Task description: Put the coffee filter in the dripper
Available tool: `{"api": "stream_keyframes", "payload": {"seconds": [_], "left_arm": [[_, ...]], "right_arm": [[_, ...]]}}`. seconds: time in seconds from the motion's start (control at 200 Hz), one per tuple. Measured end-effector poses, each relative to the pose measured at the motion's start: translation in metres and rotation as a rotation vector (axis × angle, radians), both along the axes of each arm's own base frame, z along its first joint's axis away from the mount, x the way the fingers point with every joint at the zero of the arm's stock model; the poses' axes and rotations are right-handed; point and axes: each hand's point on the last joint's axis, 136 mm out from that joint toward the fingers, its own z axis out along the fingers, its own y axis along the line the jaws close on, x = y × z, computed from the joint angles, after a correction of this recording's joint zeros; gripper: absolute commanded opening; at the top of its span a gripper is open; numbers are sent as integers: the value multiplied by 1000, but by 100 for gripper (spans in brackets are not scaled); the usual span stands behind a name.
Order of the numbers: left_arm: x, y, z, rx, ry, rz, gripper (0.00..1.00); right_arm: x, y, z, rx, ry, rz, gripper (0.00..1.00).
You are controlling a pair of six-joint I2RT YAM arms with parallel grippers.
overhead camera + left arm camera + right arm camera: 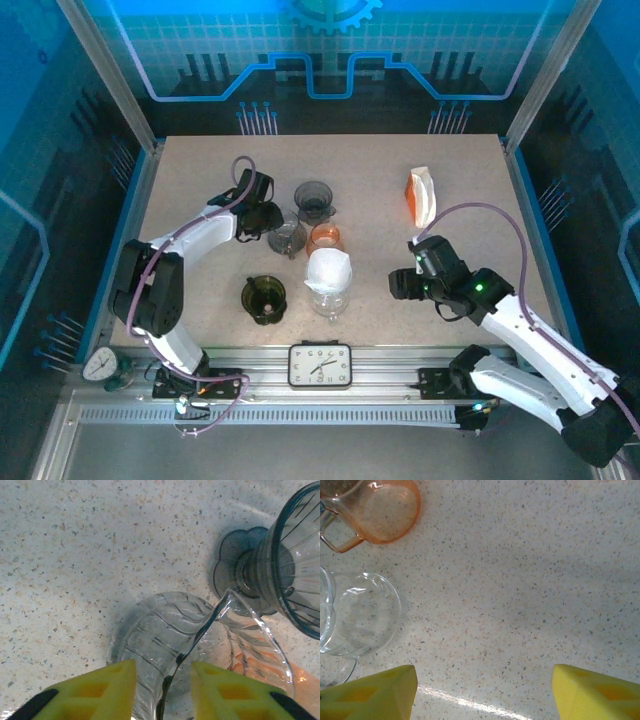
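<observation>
A white coffee filter [328, 268] rests in the mouth of a clear glass dripper [330, 300] at mid-table. My left gripper [268, 222] is at a clear ribbed jug [288, 238]. In the left wrist view its yellow fingers [107, 687] stand either side of that jug's rim [200, 630], open, with a gap showing on each side. My right gripper [402, 284] hangs open to the right of the filter, and the right wrist view has bare table between its widely spread fingertips [485, 680].
A dark grey dripper [314, 200] [295, 565], an orange jug [324, 238] [385, 510] and a dark green dripper [264, 298] crowd the middle. An orange-and-white filter pack [421, 195] lies back right. A clock [320, 365] sits at the front rail.
</observation>
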Motion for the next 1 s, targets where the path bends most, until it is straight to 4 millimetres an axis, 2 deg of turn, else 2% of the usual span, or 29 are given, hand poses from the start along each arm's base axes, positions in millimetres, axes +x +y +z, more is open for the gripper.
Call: {"api": "stream_keyframes", "payload": {"seconds": [0.23, 0.47, 0.74, 1.001], "left_arm": [[-5, 3, -8, 35, 30, -16, 18], [-10, 7, -8, 60, 42, -23, 0], [-27, 10, -7, 62, 84, -33, 0], [-53, 16, -1, 19, 115, -39, 0]], "right_arm": [[-3, 2, -14, 23, 42, 2, 73], [-12, 23, -46, 86, 158, 70, 72], [-24, 56, -74, 223, 258, 174, 69], [-21, 83, -83, 358, 268, 238, 66]]}}
